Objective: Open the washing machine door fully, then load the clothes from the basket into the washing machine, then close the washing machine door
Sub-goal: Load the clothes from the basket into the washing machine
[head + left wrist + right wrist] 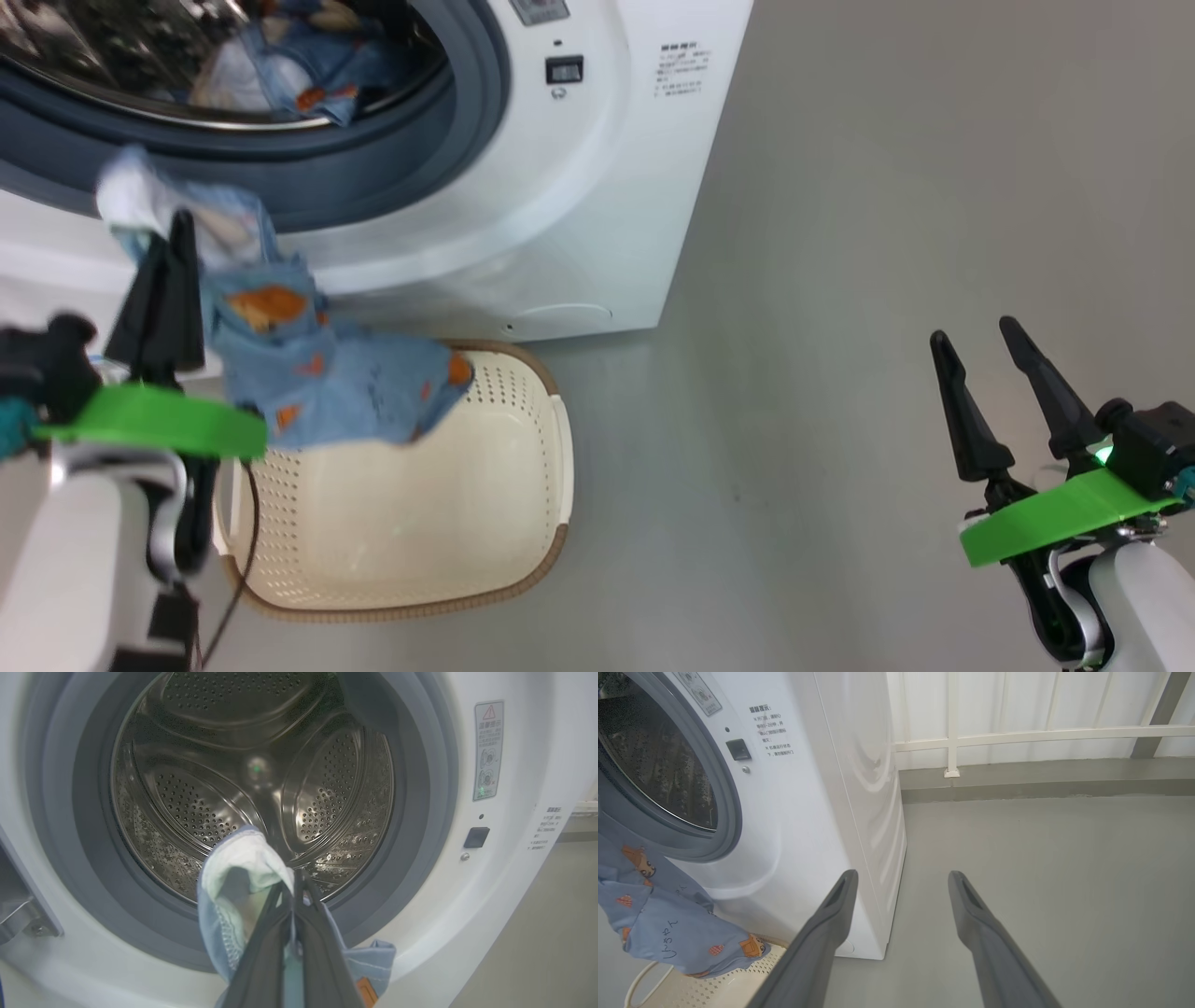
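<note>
Two grippers: my left gripper is clamped on the clothes, which hang above the basket, close before the open washing machine; my right gripper stands spread, holding nothing

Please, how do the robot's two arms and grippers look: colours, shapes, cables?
The left gripper and the right gripper each have two long, tapered black fingers on a bright green flat plate. The forearms are white with black joints. A thin dark cable runs beside the left forearm; a small green light glows on the right wrist.
</note>
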